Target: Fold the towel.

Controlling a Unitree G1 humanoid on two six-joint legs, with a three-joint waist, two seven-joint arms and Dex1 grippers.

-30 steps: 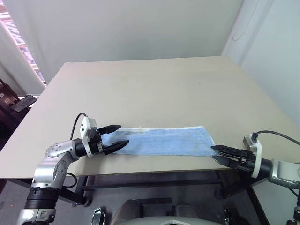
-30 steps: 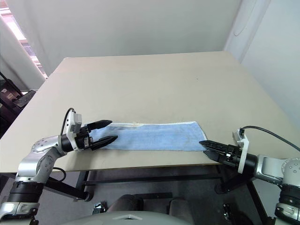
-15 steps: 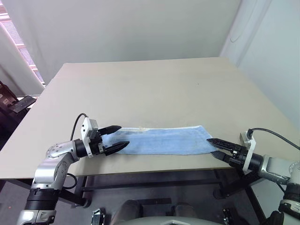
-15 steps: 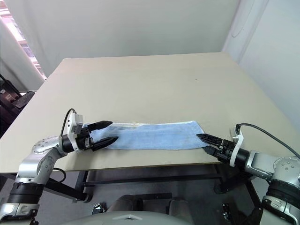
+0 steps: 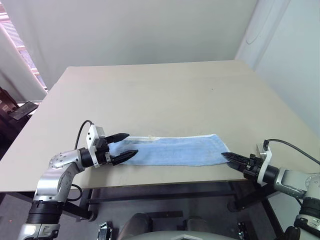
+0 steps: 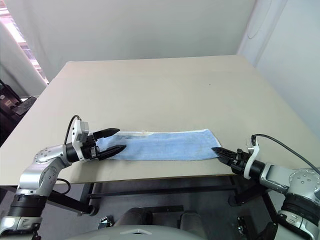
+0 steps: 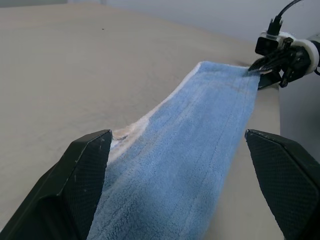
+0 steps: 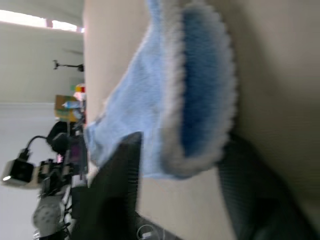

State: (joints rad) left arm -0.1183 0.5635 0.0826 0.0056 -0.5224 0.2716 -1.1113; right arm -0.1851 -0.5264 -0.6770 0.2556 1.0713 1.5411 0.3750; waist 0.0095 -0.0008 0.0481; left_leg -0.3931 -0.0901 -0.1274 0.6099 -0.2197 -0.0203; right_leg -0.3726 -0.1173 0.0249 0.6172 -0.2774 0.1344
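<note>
The towel [image 5: 172, 151], light blue terry with a white stitched edge, lies flat as a long narrow strip on the beige table [image 5: 160, 95], close to the table's near edge and parallel to it. A pale patch, possibly the tag, shows on its far long edge toward the left end.

Left claw [image 5: 125, 146]: fingers wide apart, pointing along the strip toward the right. The fingers hover above the towel's left end, which lies on the table beneath them. The fingers are not pressed on the cloth. In the left wrist view, both dark fingers [image 7: 80, 180] flank the strip as it runs away toward the other claw.

Right claw [image 5: 231, 158]: located at the towel's right end, at the near corner, just at the table edge, pointing left. In the right wrist view, the two fingers [image 8: 117, 185] stand on either side of the white-bordered corner with a narrow gap. They are closing but do not yet pinch the cloth.
</note>
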